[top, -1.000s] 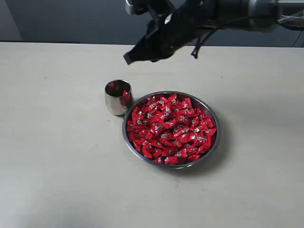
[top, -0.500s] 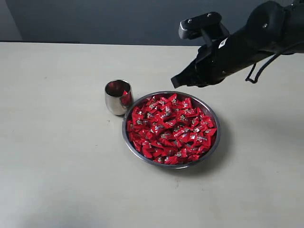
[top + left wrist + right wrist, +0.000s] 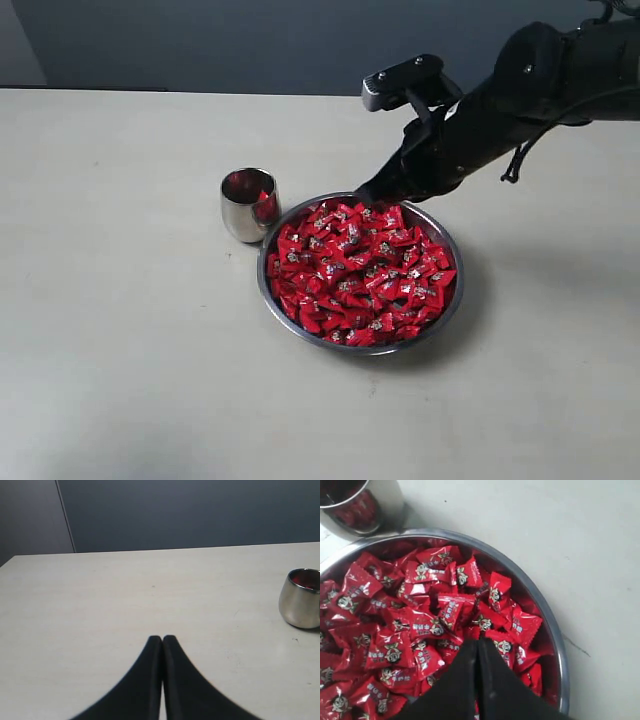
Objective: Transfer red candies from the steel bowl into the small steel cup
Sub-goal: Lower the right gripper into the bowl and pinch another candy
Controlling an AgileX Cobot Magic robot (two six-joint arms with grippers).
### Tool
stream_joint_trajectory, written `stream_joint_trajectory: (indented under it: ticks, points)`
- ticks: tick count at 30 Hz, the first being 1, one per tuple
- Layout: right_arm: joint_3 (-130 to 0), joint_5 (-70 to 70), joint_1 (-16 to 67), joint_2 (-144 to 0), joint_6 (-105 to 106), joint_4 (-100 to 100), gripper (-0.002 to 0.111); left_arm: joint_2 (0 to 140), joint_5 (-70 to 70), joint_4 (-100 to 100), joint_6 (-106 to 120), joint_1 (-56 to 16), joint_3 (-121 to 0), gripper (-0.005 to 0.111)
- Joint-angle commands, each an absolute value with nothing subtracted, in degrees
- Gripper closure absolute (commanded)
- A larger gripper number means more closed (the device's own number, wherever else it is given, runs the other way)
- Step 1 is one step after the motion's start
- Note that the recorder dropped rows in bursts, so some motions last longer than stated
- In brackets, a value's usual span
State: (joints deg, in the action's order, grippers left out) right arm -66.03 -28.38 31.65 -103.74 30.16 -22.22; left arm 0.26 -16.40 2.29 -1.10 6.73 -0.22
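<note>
While red candies [image 3: 360, 275] fill the steel bowl [image 3: 372, 350], the right gripper [image 3: 362, 197] hangs closed over them. The left gripper [image 3: 162, 639] is closed too.

In the exterior view the right gripper [image 3: 363, 196] hides the rim of the steel bowl [image 3: 261, 275] at its 12 to 1 o'clock; the arm [image 3: 540, 85] runs off frame toward 2 o'clock. Both wrist views crop the small steel cup [image 3: 299, 600] (its inside mostly hidden). Print on the red candies [image 3: 350, 270] is too small to read.
</note>
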Motion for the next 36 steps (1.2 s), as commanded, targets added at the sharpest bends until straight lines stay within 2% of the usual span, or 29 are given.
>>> stream_joint_trajectory:
  ticks: [1, 13, 22, 27, 33, 35, 36]
  points:
    - [-70.3, -32.5, 31.5, -106.4, 30.6, -23.0, 0.109, 0.0, -16.3, 2.2, -1.1, 6.8, 0.0, 0.106]
    - [-71.7, -39.7, 31.5, -109.5, 38.1, -20.5, 0.109, 0.0, -16.3, 2.2, -1.1, 6.8, 0.0, 0.106]
    - [-71.7, -39.5, 31.5, -109.5, 39.2, -14.2, 0.109, 0.0, -16.3, 2.2, -1.1, 6.8, 0.0, 0.106]
    - [-71.7, -40.3, 31.5, -109.5, 39.2, -17.5, 0.109, 0.0, -16.3, 2.2, -1.1, 6.8, 0.0, 0.106]
    - [-71.7, -35.5, 33.3, -109.5, 41.6, -17.0, 0.109, 0.0, -16.3, 2.2, -1.1, 6.8, 0.0, 0.106]
    - [-71.7, -35.5, 33.4, -109.5, 41.6, -17.1, 0.099, 0.0, -16.3, 2.2, -1.1, 6.8, 0.0, 0.106]
    - [-71.7, -35.4, 33.4, -109.5, 41.6, -17.0, 0.09, 0.0, -16.3, 2.2, -1.1, 6.8, 0.0, 0.106]
